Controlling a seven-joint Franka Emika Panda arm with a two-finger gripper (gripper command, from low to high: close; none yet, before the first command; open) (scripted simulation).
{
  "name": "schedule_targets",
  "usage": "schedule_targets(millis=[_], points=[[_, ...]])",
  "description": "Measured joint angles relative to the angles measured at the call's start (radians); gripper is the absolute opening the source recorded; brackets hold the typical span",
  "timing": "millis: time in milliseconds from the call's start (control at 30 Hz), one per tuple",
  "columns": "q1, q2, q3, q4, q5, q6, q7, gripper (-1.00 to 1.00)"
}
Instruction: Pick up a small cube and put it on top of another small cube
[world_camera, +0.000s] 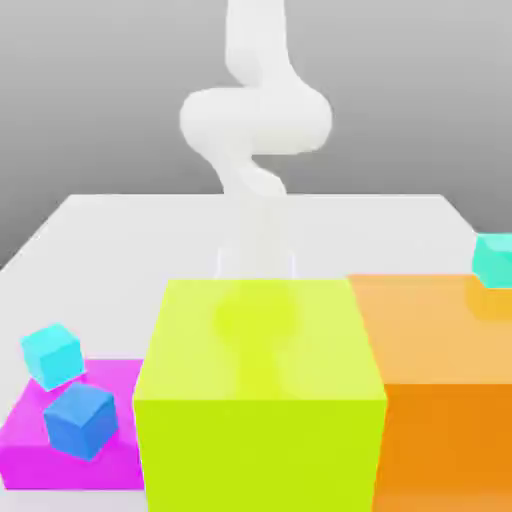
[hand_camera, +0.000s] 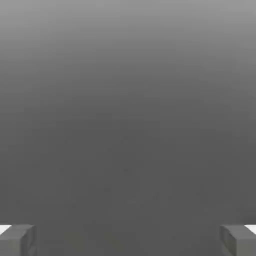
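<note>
The small cube is out of the hand view. My gripper (hand_camera: 128, 241) is open: in the hand view its two grey fingertips (hand_camera: 18, 239) stand far apart with nothing but bare grey surface between them. In the exterior view my white arm (world_camera: 255, 215) rises behind a big lime block (world_camera: 258, 385), and the hand is out of the picture. A small cyan cube (world_camera: 52, 354) and a small blue cube (world_camera: 82, 420) rest on a flat magenta slab (world_camera: 28, 440) at the exterior view's left, both apart from the arm.
An orange block (world_camera: 440, 390) stands against the lime block at the exterior view's right, with another cyan cube (world_camera: 493, 258) at its far corner. The white table (world_camera: 120, 240) stretches behind the blocks.
</note>
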Motion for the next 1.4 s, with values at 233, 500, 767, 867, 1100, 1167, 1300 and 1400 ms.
schedule_targets(millis=[233, 500, 767, 867, 1100, 1167, 1300, 1400], points=[[0.161, 0.120, 0.227, -0.016, 0.066, 0.074, 0.069, 0.00], [0.324, 0.348, 0.466, -0.154, 0.175, 0.197, 0.173, 0.00], [0.366, 0.613, 0.631, -0.377, 0.192, 0.342, 0.353, 0.00], [0.310, 0.682, 0.605, -0.469, 0.165, 0.389, 0.428, 0.00], [0.144, 0.764, 0.530, -0.627, 0.057, 0.526, 0.682, 0.00], [0.118, 0.763, 0.526, -0.639, 0.046, 0.571, 0.750, 0.00], [0.228, 0.887, 0.327, -0.613, -0.271, 0.673, 0.996, 0.00], [0.421, 0.993, 0.095, -0.584, -0.435, 0.753, 1.122, 0.00]])
